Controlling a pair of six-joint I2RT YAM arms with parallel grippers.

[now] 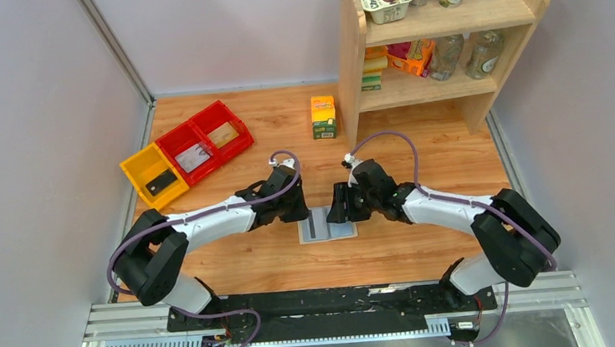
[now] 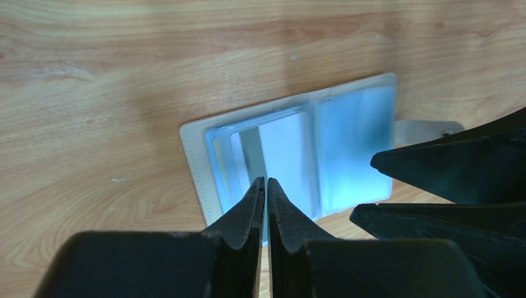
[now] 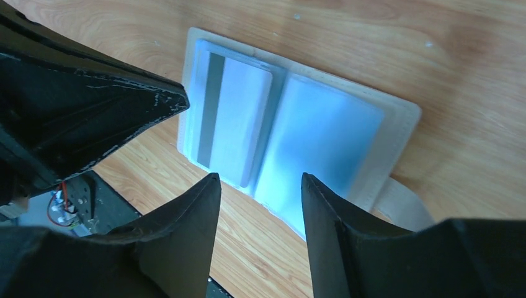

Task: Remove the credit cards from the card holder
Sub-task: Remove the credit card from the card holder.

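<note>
Okay, card holder lies spread on the worktop, striped credit card sitting in its pocket, extraction not done. Left pincer shut, tips at that card; right pincer half-open, empty.

Left arm and right arm stretched inward, left tool pinched closed, right tool parted
</note>
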